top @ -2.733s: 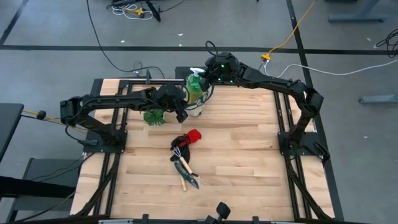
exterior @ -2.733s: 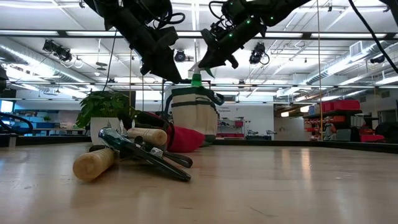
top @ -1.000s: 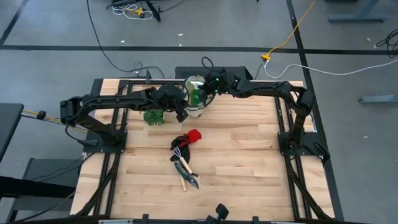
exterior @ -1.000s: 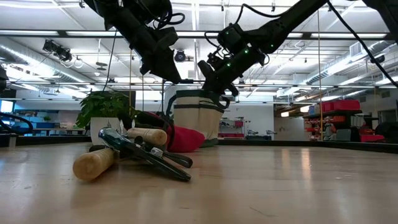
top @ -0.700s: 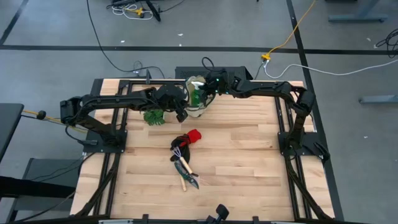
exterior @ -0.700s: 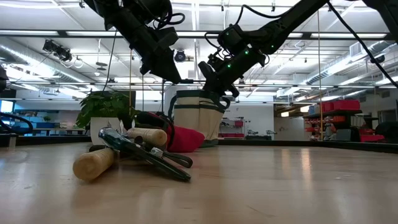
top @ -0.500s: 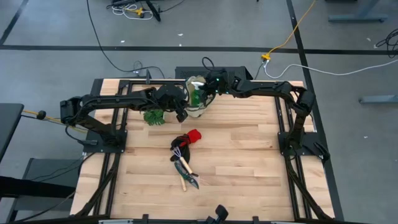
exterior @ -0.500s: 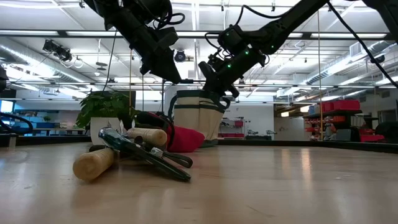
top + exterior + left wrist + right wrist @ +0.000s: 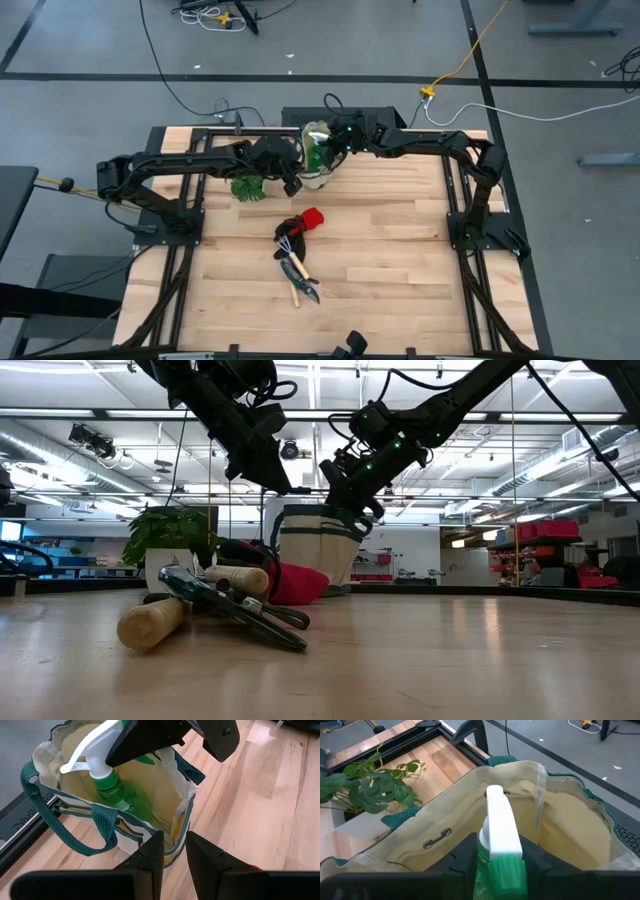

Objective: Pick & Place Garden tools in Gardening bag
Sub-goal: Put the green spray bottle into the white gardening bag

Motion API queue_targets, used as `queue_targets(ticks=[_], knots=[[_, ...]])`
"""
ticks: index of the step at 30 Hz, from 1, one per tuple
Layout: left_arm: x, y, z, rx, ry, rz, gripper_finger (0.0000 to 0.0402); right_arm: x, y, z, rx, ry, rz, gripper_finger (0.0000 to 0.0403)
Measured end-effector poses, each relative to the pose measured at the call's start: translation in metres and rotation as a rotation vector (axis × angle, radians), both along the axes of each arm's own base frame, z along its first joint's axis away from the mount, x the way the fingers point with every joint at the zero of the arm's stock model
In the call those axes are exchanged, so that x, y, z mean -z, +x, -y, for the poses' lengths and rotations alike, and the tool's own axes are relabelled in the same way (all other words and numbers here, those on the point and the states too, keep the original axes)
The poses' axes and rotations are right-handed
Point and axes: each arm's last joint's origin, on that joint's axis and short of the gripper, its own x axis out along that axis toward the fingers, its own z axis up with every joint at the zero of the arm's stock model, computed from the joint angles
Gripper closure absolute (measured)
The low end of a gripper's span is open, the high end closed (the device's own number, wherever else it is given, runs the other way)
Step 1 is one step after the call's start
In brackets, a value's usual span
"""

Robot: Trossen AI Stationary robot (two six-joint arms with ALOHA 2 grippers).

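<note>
The beige gardening bag (image 9: 316, 168) with green trim stands at the table's far side, its mouth open. A green spray bottle (image 9: 117, 795) with a white head stands inside it. My right gripper (image 9: 499, 870) is open over the bag's mouth, its fingers on either side of the spray head (image 9: 496, 820). My left gripper (image 9: 175, 855) is part open by the bag's rim. A red-and-black glove (image 9: 310, 219), a wooden-handled rake (image 9: 150, 623) and dark-handled shears (image 9: 240, 612) lie in a heap at mid-table. My left gripper hovers by the bag's top rim with nothing between its two fingers, coming slanting down from the table's left. The bag stands on the table. My right gripper's fingers flank the spray head; whether one touches it, I cannot tell.
A leafy green plant sprig (image 9: 248, 187) in a white pot sits just left of the bag, under my left arm. The bag's green loop handle (image 9: 65, 832) hangs down its outer wall. Bare wood stretches over the table's right half and near side.
Both arms have kept still over the last second. Before that, my right gripper came down from above the bag with the spray bottle, which now stands inside the bag.
</note>
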Motion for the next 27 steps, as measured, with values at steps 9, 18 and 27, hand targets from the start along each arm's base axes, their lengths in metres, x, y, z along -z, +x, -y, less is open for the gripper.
queue_targets(ticks=[9,18,27], knots=[[0.000,0.000,0.000,0.000,-0.001,0.000,0.0314,-0.001,0.000,0.000,0.001,-0.006,0.004,0.0267],[0.000,0.000,0.000,-0.001,0.000,0.000,0.0314,-0.005,-0.001,-0.002,-0.002,-0.011,0.011,0.0222],[0.000,0.000,0.000,-0.001,-0.001,0.001,0.0314,-0.016,-0.005,-0.004,-0.003,-0.036,0.021,0.0202]])
